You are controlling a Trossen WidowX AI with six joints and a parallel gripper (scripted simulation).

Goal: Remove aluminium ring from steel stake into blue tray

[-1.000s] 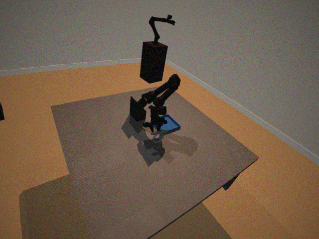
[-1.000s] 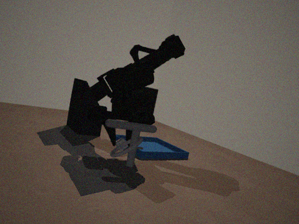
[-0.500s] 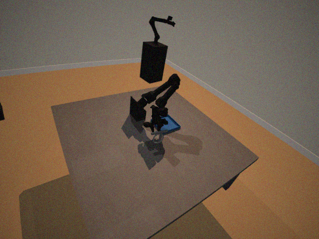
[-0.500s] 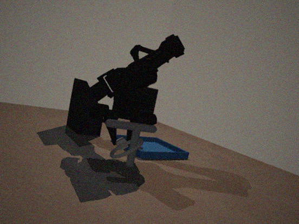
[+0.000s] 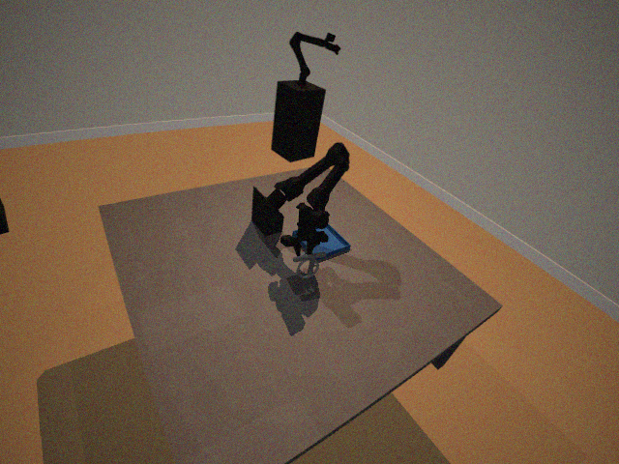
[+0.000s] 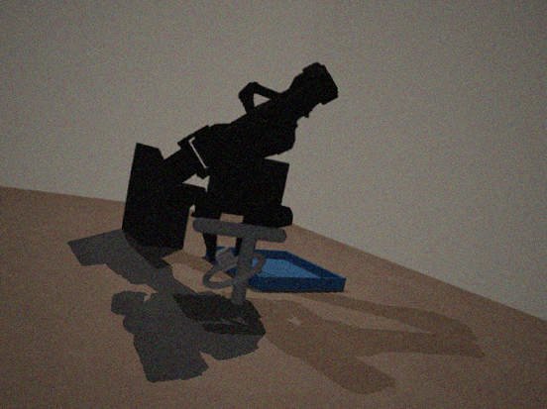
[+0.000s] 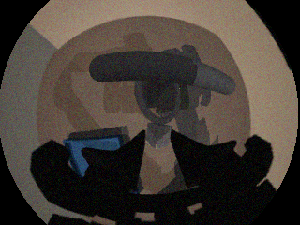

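Note:
The grey stake stands upright with its cross-bar (image 5: 313, 256) (image 6: 239, 229) (image 7: 142, 67) on top of its post (image 6: 239, 293). The grey ring (image 5: 315, 272) (image 6: 217, 284) (image 7: 140, 104) is around the post, tilted, raised off the table and below the cross-bar. Its tab (image 6: 226, 258) (image 7: 158, 140) points toward my fingers. My black gripper (image 5: 303, 252) (image 6: 224, 255) (image 7: 158, 135) points down beside the post and is shut on the tab. The blue tray (image 5: 345, 248) (image 6: 304, 285) (image 7: 94, 141) lies behind the stake, empty where seen. The far part of the ring is partly hidden in the wrist view.
The arm's base (image 5: 267, 219) (image 6: 154, 208) stands behind and left of the stake. The gripper body hangs very close to the cross-bar in the exterior view. Dark arm shadows lie on the table (image 5: 224, 360) (image 6: 39, 348). Another arm stands on a black pedestal (image 5: 297, 120) beyond the table.

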